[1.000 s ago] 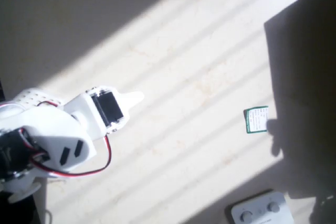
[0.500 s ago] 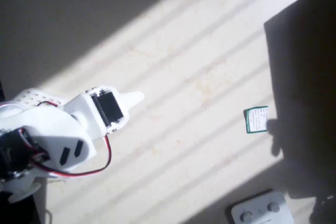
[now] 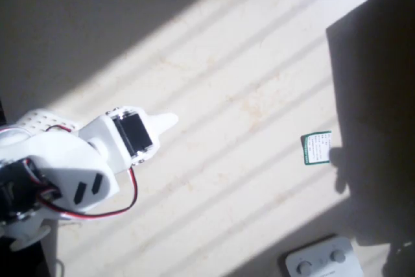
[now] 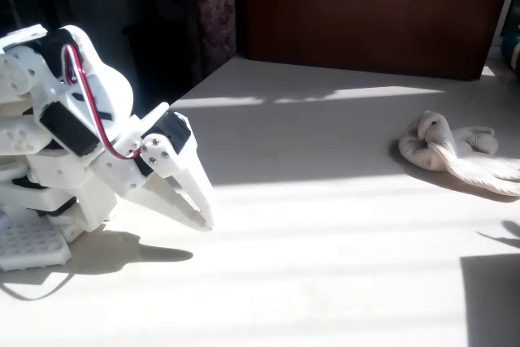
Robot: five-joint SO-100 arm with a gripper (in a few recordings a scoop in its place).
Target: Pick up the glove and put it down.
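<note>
the glove [image 4: 459, 152] sits crumpled at the right side of the fixed view, its far end cut off by the picture's edge, half in sun and throwing a dark shadow along its lower edge. well away from the glove, at the left, the white arm [image 4: 73, 127] is folded low, and its gripper [image 4: 203, 215] points down at the table [image 4: 325, 225], tips just above the surface; the fingers look pressed together with nothing between them, though a thin slot shows higher up between them. from above, the gripper [image 3: 167, 121] is a pale point that washes out against the sunlit top, so its outline is hard to read there. a wide stretch of bare striped table lies between the gripper and the glove. in the overhead view a green card [image 3: 316, 148] lies at the rim of a big dark shadow, and a white device with round buttons [image 3: 322, 261] is cut off by the bottom edge.
</note>
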